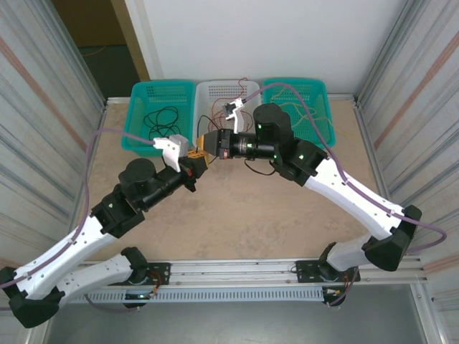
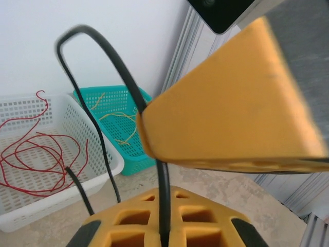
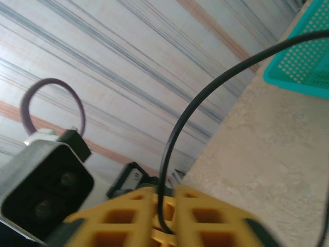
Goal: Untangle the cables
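1. The left gripper (image 1: 195,163) and right gripper (image 1: 209,143) meet almost tip to tip above the table (image 1: 237,215), just in front of the white basket (image 1: 215,83).
2. In the left wrist view, the left gripper (image 2: 163,229) is clenched on the black cable (image 2: 163,195), which comes up out of the narrow slit between its 2 yellow fingers.
3. Above that grip, the cable passes behind one of the right gripper's fingers (image 2: 231,113). It then arches up and over in a tall loop and drops back toward the table.
4. In the right wrist view, the right gripper (image 3: 164,218) is slightly open around the black cable (image 3: 180,123). The strand rises from between its fingers and curves away toward the upper right.
5. 3 baskets stand side by side along the far edge of the table.
6. The left teal basket (image 1: 165,83) holds loose black cables (image 1: 161,118).
7. The white basket holds curled red cables (image 2: 36,159).
8. The right teal basket (image 1: 315,82) holds yellow cables (image 1: 315,115).
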You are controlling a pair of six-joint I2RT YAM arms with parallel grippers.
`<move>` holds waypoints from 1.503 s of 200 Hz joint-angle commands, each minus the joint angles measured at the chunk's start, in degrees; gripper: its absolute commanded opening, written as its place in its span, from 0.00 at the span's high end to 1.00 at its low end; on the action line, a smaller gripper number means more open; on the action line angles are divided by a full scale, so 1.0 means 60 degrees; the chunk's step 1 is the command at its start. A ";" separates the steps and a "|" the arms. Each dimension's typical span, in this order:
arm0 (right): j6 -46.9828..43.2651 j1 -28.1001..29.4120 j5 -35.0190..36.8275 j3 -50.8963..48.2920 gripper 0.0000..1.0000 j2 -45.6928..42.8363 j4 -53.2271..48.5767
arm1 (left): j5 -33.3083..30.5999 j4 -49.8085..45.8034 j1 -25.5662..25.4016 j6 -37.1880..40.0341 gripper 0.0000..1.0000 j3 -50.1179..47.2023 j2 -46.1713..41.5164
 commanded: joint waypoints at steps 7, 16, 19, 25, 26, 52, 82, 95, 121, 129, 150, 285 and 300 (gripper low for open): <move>-0.0601 -0.0347 0.0649 0.0002 0.54 -0.0587 -0.0931 | 0.0974 0.0547 0.0505 -0.0516 1.00 0.0167 -0.0316; -0.0530 -0.0562 0.0612 -0.0244 0.49 -0.0699 -0.0998 | 0.1507 0.0694 0.0832 -0.0804 1.00 0.0074 -0.0416; -0.0508 -0.0626 0.0581 -0.0325 0.48 -0.0727 -0.1006 | 0.1693 0.0766 0.0949 -0.0916 1.00 0.0040 -0.0454; -0.0461 -0.0726 0.0503 -0.0523 0.47 -0.0789 -0.0977 | 0.2093 0.0897 0.1183 -0.1148 1.00 -0.0034 -0.0501; -0.0452 -0.0744 0.0491 -0.0559 0.47 -0.0800 -0.0968 | 0.2167 0.0927 0.1203 -0.1191 1.00 -0.0049 -0.0511; -0.0537 -0.0845 0.0241 -0.0875 0.44 -0.0718 -0.1142 | 0.3845 0.1431 0.1987 -0.2069 1.00 -0.0160 -0.0521; -0.0779 -0.0862 0.0213 -0.0707 0.44 -0.0521 -0.1369 | 0.5009 0.1207 0.2116 -0.2248 1.00 0.0144 -0.0155; -0.0878 -0.0893 0.0239 -0.0617 0.45 -0.0450 -0.1354 | 0.5375 0.1111 0.2122 -0.2280 1.00 0.0267 0.0027; -0.1012 -0.1015 0.0187 -0.0400 0.50 -0.0142 -0.1479 | 0.5762 0.1251 0.2117 -0.2418 1.00 0.0287 0.0123; -0.1045 -0.1054 0.0223 -0.0391 0.51 -0.0047 -0.1535 | 0.5802 0.1298 0.2121 -0.2442 1.00 0.0294 0.0098; -0.1142 -0.1125 0.0303 -0.0395 0.55 0.0130 -0.1654 | 0.5905 0.1232 0.2118 -0.2395 1.00 0.0413 0.0094; 0.1070 -0.0685 0.0420 -0.3075 0.98 -0.0965 0.0906 | 0.1235 0.3887 0.2134 -0.2020 1.00 -0.0756 -0.1164; 0.1679 -0.0344 0.0699 -0.3607 0.96 -0.1084 0.1525 | 0.1304 0.4410 0.2136 -0.2046 1.00 -0.0719 -0.0891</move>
